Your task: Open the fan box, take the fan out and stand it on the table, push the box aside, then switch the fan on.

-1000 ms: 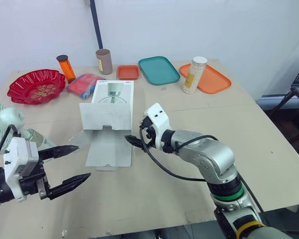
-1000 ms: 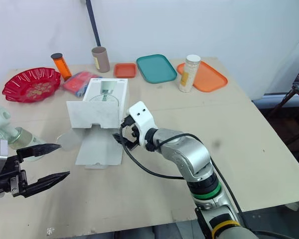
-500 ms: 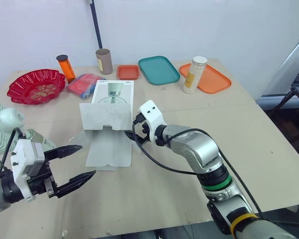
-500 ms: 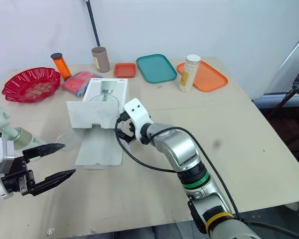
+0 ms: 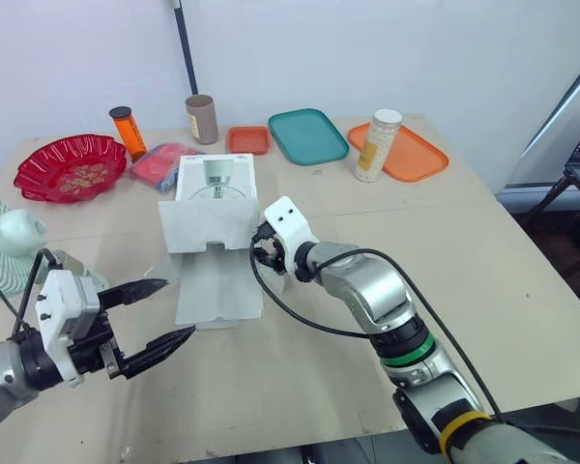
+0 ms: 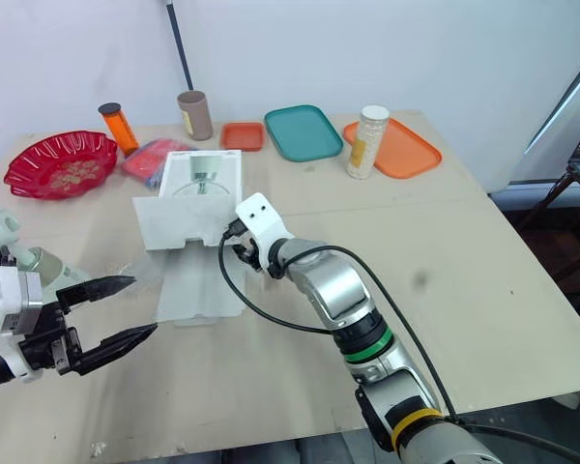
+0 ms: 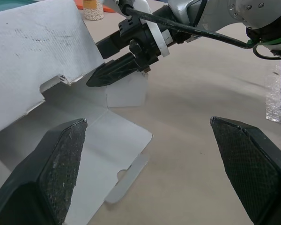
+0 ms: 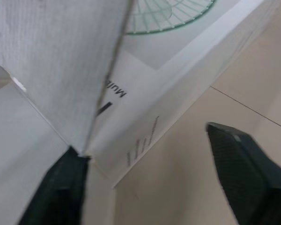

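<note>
The right gripper (image 5: 261, 253), partly open and closing, touches the near right corner of the fan box (image 5: 213, 208); the open, empty left gripper (image 5: 174, 309) hangs farther off.

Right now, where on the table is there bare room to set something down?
Widest bare patch: the table's right side, between the orange tray, the right arm and the near edge. A smaller one lies between the fan box flap and the near edge. Crowded: the back row, from red bowl to teal tray, and the corner by the fan.
</note>
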`<state>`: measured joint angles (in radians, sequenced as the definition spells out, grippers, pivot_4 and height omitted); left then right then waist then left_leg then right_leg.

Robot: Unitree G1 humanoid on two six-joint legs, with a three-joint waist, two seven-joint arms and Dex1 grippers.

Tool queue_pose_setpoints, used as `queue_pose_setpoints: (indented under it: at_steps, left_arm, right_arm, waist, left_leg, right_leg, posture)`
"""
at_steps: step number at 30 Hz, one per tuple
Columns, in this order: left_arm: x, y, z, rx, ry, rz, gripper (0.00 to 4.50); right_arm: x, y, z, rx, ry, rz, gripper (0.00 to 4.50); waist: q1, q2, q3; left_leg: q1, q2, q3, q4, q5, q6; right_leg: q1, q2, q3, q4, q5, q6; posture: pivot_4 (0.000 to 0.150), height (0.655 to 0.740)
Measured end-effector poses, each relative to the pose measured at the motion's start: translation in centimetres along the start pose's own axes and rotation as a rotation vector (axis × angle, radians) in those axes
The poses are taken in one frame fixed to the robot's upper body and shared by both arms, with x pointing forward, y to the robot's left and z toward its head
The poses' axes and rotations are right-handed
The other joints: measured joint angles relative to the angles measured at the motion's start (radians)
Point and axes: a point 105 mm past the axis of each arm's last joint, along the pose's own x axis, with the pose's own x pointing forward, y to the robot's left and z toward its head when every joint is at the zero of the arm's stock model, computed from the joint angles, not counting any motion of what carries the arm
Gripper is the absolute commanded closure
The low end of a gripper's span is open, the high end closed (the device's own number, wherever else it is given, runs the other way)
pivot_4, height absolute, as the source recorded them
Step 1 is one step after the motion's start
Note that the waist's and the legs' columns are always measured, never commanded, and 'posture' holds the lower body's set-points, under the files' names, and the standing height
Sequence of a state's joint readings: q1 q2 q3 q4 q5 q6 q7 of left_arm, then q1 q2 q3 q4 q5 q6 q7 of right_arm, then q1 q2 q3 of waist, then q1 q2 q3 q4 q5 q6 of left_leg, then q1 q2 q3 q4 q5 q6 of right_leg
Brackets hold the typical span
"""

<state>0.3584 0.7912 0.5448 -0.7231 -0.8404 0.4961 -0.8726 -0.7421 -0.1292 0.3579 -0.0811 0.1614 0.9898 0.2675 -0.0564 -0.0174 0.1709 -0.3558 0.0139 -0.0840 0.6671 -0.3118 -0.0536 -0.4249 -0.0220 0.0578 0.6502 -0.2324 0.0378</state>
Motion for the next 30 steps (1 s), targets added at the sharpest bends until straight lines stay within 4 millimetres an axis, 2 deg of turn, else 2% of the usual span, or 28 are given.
queue_pose_setpoints:
  at_steps: [4, 11, 21, 30]
  left_arm:
    - [0.1, 0.1, 0.0, 0.008, -0.011, 0.002, 0.00]
    - [0.4, 0.4, 0.0, 0.010, -0.024, 0.003, 0.00]
    - [0.6, 0.7, 0.0, 0.015, -0.032, 0.007, 0.00]
    - [0.2, 2.5, -0.2, 0.001, -0.038, 0.063, 0.00]
  right_arm:
    - [0.1, -0.3, 0.0, 0.008, 0.008, -0.031, 4.47]
    - [0.2, -0.3, 0.0, 0.024, 0.016, -0.053, 4.47]
    - [0.0, -1.5, -0.2, 0.043, 0.022, -0.108, 4.47]
    - [-1.7, -2.5, -1.4, 0.025, 0.033, -0.130, 4.47]
  waist:
    - [0.000, 0.000, 0.000]
    - [0.000, 0.000, 0.000]
    - [0.000, 0.000, 0.000]
    - [0.003, 0.000, 0.000]
  left_leg:
    - [0.000, 0.000, 0.000, 0.000, 0.000, 0.000]
    - [0.000, 0.000, 0.000, 0.000, 0.000, 0.000]
    - [0.000, 0.000, 0.000, 0.000, 0.000, 0.000]
    - [0.000, -0.001, -0.001, 0.000, 0.000, 0.000]
  right_leg:
    - [0.000, 0.000, 0.000, 0.000, 0.000, 0.000]
    - [0.000, 0.000, 0.000, 0.000, 0.000, 0.000]
    - [0.000, 0.000, -0.001, 0.000, 0.001, 0.000]
    - [0.000, -0.001, -0.001, 0.000, 0.001, 0.000]
  posture:
    - [0.150, 0.7400]
    - [0.150, 0.7400]
    - [0.150, 0.7400]
    - [0.150, 0.7400]
